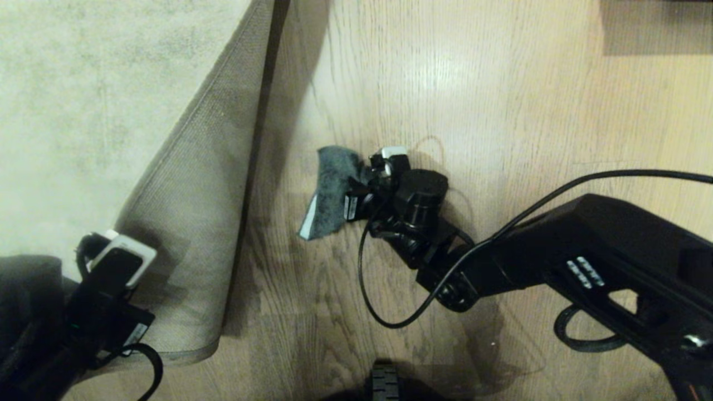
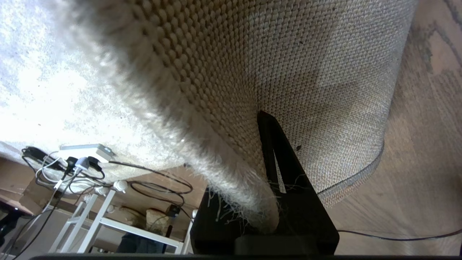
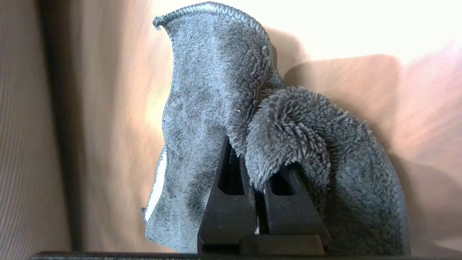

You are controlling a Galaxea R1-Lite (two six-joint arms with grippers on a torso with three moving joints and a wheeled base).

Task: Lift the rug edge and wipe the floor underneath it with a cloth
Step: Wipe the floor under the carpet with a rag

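On bare floor (image 1: 501, 111) just beside folded-back rug: right hand (image 1: 362, 186) clamped on cloth (image 1: 333, 189), cloth pressed to planks. Left hand (image 1: 114, 253) pinched tight on rug edge (image 1: 189, 211), corner lifted and turned over, tan woven backing up. Cable trails across floor.

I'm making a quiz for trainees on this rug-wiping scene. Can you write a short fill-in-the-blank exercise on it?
1. The left gripper holds up the rug edge, showing its woven ____.
2. The right gripper is shut on the ____ cloth.
3. The cloth rests on the ____ floor.

Missing words: backing; grey; wood
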